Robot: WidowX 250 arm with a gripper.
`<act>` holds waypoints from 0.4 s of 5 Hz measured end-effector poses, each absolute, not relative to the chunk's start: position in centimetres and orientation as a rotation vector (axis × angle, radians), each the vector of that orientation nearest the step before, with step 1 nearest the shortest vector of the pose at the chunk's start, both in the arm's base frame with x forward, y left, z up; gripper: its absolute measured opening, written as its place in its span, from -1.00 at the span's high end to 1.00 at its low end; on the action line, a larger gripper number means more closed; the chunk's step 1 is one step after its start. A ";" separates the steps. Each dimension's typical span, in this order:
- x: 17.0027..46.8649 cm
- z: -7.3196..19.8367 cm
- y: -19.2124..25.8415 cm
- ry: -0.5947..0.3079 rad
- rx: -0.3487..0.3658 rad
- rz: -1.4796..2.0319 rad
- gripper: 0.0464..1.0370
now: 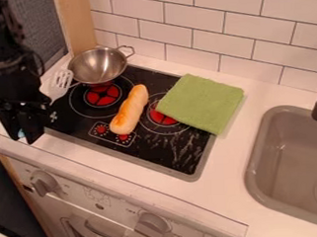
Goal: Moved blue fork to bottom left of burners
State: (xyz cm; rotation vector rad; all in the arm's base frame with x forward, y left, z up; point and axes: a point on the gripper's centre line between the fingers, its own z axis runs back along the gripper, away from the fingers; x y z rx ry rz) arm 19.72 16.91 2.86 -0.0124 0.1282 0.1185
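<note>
Robot arm (5,58) was finished in blk, w/ bulky, blocky segs. Above the blk gripper (24,137), a thin dk cable (40,59) was curved outward & small wht markings (53,116) were seen.

Camera view, one: placed above the front of the counter (223,179), pitched down at a slant, faced toward the tiled wall (183,18). Range: fairly near; cooktop (179,156) framed around centre, sink (250,171) cut by the right edge, oven front (125,201) by the bottom.
</note>
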 end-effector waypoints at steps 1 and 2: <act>20.1 2.3 18.0 0.125 0.020 0.127 0.41; 20.6 1.9 18.2 0.119 0.029 0.124 0.27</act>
